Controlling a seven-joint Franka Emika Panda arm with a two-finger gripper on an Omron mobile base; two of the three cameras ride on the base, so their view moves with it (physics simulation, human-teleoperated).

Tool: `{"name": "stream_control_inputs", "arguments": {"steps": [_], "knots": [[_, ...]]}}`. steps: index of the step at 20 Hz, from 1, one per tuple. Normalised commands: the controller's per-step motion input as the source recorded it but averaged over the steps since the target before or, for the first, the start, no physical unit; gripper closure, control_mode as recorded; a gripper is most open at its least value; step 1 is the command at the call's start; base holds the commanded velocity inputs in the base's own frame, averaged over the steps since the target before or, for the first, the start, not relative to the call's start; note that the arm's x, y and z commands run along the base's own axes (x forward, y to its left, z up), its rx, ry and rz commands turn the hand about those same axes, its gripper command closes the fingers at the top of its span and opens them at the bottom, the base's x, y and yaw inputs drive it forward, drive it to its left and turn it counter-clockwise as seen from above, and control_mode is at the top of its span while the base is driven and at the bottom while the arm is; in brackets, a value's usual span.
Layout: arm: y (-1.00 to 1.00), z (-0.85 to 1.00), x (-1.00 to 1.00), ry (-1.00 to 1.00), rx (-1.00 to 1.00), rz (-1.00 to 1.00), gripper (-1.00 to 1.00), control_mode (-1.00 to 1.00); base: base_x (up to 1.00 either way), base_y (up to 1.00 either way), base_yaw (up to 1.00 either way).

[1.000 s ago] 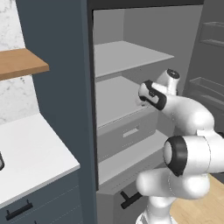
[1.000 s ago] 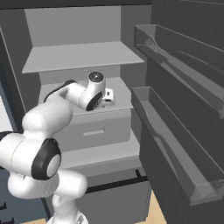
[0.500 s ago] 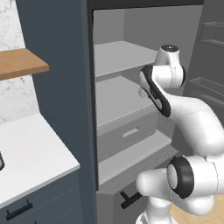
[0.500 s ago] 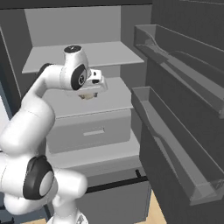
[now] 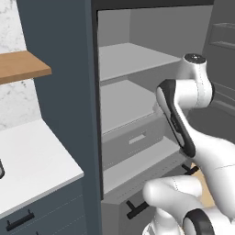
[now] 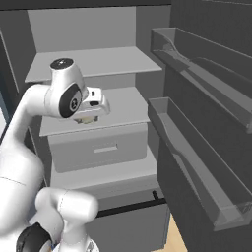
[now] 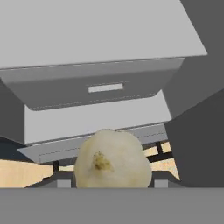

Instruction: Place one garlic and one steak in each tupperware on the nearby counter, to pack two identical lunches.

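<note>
A pale, knobbly garlic (image 7: pixel 113 159) sits large and close at the bottom of the hand view, covering the fingertips. In the right base view my gripper (image 6: pixel 89 115) points down over the fridge's middle shelf (image 6: pixel 123 106), shut on the garlic (image 6: pixel 83 120), which hangs just under the white hand. In the left base view my raised forearm covers the hand. The steak and the tupperware are out of view.
I face an open fridge with grey shelves and a closed drawer (image 6: pixel 101 147); the drawer (image 7: pixel 100 89) is also in the hand view. The open door's bins (image 6: pixel 197 162) stand to the right. A white counter (image 5: pixel 32 160) and a wooden shelf (image 5: pixel 23 66) lie left of the fridge.
The arm's elbow has swung down low and the hand has drawn a little left and back over the middle shelf, still carrying the garlic.
</note>
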Motion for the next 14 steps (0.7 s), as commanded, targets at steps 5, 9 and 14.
{"name": "stream_control_inputs", "arguments": {"steps": [5,9,14], "knots": [[0.06,-0.01,-1.0,0.0,0.0,0.0,1.0,-1.0,0.0,0.0,0.0],[0.0,0.0,-0.5,-0.01,0.0,0.0,1.0,1.0,-0.5,0.06,0.0],[0.0,0.0,0.0,0.0,0.0,0.0,1.0,1.0,-1.0,0.58,0.05]]}}
